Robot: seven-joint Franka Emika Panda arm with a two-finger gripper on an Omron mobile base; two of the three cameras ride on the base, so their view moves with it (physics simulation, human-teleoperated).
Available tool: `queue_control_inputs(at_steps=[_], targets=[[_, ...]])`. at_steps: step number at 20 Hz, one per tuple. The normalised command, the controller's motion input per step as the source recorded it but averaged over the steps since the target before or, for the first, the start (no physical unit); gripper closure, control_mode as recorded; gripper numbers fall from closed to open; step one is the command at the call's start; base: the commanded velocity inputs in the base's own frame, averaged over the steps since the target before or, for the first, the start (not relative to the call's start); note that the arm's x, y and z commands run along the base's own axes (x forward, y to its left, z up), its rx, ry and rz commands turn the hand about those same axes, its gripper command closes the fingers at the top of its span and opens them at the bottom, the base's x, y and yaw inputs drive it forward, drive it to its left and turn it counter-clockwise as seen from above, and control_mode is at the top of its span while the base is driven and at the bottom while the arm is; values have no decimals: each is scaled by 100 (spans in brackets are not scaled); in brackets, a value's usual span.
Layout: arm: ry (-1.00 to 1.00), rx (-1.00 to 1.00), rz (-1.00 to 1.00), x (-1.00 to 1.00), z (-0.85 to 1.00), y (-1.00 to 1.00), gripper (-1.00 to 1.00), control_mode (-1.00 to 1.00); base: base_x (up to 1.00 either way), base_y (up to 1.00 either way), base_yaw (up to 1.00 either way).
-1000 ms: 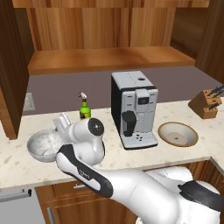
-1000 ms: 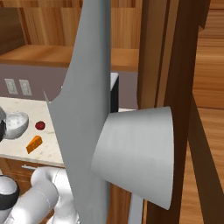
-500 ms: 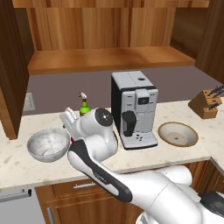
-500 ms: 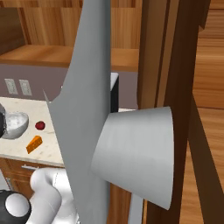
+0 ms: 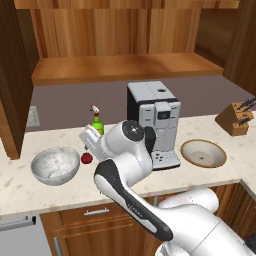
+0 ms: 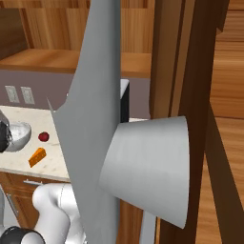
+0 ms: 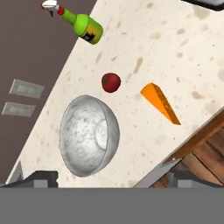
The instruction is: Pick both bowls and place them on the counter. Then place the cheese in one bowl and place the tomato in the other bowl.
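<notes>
- Speckled beige counter (image 7: 175,48) carries your marbled bowl (image 7: 89,135), tomato (image 7: 111,82) just beside it, cheese wedge (image 7: 159,103) near.
- Your gripper (image 7: 109,177) hovers above, fingers spread wide, empty.

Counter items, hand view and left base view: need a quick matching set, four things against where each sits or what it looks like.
Things:
1. tomato
2. cheese
3. marbled bowl
4. tan bowl

Descriptions:
a. orange wedge lying near the counter's front edge
b. right of the coffee machine, nothing in it
c. small red ball between the green bottle and the grey-white bowl
d. deep, grey-white, nothing in it, on the counter's left part

Pairs: 1-c, 2-a, 3-d, 4-b
</notes>
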Motion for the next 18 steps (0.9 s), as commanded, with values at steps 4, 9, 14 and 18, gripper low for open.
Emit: queue_control_inputs(at_steps=[4,9,14,18], targets=[[0,-3,10,-7,-1,-43,-100,-100,0,0,0],[-1,0,17,0,-7,-42,-100,-100,0,0,0],[0,-1,22,2,-16,-32,-100,-100,0,0,0],[0,-1,22,5,-19,-29,-100,-100,0,0,0]])
